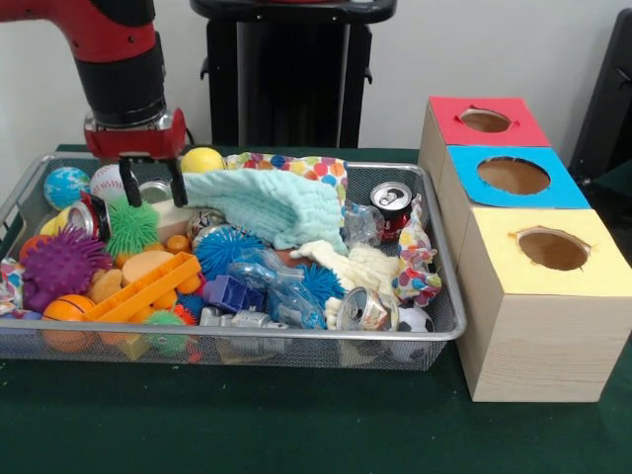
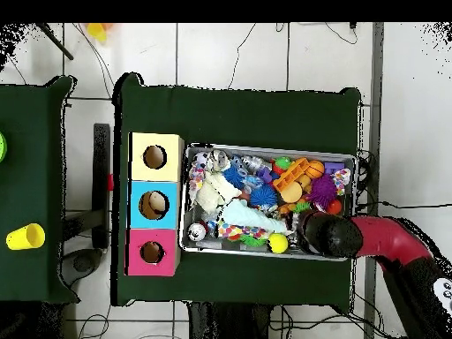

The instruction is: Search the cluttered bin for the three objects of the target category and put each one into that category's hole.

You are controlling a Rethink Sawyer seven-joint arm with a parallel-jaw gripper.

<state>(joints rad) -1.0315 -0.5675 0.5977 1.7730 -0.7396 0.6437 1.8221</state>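
Observation:
The wire mesh bin (image 1: 247, 337) is full of clutter; it also shows in the overhead view (image 2: 265, 148). My gripper (image 1: 153, 183) hangs open and empty over the bin's far left part, its black fingertips (image 1: 128, 186) just above a green spiky ball (image 1: 131, 227) and a pale cream shape (image 1: 170, 212). In the overhead view the arm's wrist (image 2: 320, 233) covers the gripper. No plush animal shows plainly; the tiger is hidden. The round hole (image 1: 485, 120) of the red-topped box stands farthest back on the right, and also shows in the overhead view (image 2: 152, 252).
A mint cloth (image 1: 267, 202) and a cream cloth (image 1: 360, 267) cover the bin's middle. Purple (image 1: 61, 265) and blue (image 1: 222, 252) spiky balls, drink cans (image 1: 392, 197), an orange block (image 1: 148, 286) and a yellow ball (image 1: 202, 160) lie around. Blue-topped (image 1: 513, 176) and yellow-topped (image 1: 551, 250) boxes stand beside the bin.

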